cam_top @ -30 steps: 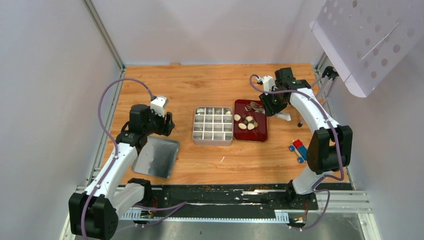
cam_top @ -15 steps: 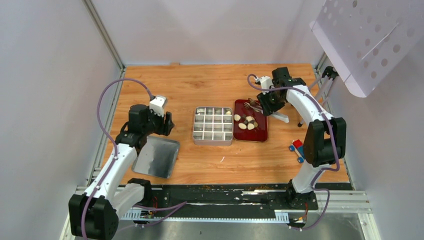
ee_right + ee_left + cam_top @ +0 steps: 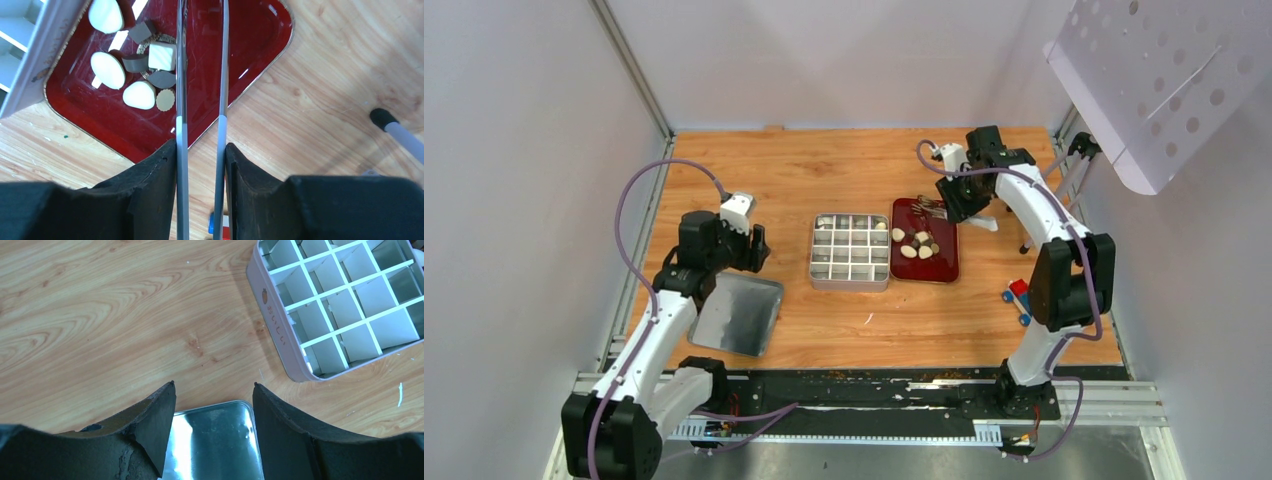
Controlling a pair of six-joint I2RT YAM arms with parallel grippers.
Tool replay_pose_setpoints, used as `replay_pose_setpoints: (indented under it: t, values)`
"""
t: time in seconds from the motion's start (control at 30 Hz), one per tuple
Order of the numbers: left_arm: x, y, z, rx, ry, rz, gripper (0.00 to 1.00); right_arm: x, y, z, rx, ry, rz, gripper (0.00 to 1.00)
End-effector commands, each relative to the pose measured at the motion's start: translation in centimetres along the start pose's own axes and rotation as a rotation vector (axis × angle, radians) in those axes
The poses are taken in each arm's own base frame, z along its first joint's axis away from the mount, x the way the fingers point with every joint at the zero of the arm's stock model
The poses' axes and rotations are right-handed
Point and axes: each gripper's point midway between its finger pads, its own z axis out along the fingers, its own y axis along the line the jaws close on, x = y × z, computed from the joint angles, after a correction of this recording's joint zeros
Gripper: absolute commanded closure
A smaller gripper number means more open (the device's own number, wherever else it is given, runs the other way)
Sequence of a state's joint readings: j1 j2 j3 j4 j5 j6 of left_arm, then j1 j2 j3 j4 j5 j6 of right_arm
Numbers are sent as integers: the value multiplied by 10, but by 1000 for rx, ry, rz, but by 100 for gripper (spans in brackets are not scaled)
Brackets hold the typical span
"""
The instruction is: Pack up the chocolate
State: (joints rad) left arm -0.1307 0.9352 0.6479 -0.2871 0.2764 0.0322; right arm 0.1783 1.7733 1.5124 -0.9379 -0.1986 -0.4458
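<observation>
Several cream-white and dark brown chocolate pieces point(image 3: 916, 243) lie in the red tray point(image 3: 924, 278); they also show in the right wrist view point(image 3: 140, 95). One cream piece point(image 3: 881, 226) sits in the far right compartment of the divided tin point(image 3: 850, 250). My right gripper point(image 3: 961, 198) is shut on the long metal tongs point(image 3: 181, 75), whose two arms reach over the tray's far end, right of the pieces. My left gripper point(image 3: 214, 385) is open and empty, above the silver lid point(image 3: 215, 440), left of the tin point(image 3: 345, 305).
The silver lid point(image 3: 739, 315) lies at the front left. A red-and-blue block point(image 3: 1021, 298) lies right of the tray. A black-tipped rod point(image 3: 382, 117) and stand are at the far right. A white perforated panel point(image 3: 1164, 70) hangs over the back right corner.
My right gripper has moved the tongs only slightly, still over the tray's far end. My left arm has shifted only slightly.
</observation>
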Motion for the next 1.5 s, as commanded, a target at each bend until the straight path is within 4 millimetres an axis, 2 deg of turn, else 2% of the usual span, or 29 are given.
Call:
replay_pose_setpoints:
  t: [0.0, 0.13, 0.33, 0.43, 0.67, 1.03, 1.23, 1.47]
  values:
    - [-5, 6, -3, -19, -31, 7, 34, -46, 8, -55, 13, -196, -32, 84]
    - [-2, 9, -3, -29, -27, -8, 34, -47, 30, -74, -25, -253, -60, 87]
    - [0, 11, -4, -31, -22, -21, 34, -60, 83, -82, -138, -304, -163, 88]
    - [-1, 13, -6, -39, -30, -23, 34, -71, 102, -79, -175, -312, -209, 88]
    - [-2, 20, -14, -63, -54, -48, 34, -92, 129, -58, -246, -294, -259, 89]
    - [0, 21, -17, -67, -74, -63, 34, -96, 148, -37, -284, -254, -295, 89]
    - [0, 21, -16, -63, -74, -64, 34, -95, 149, -33, -265, -242, -298, 71]
    - [1, 21, -14, -60, -73, -85, 33, -103, 145, -42, -235, -268, -298, 64]
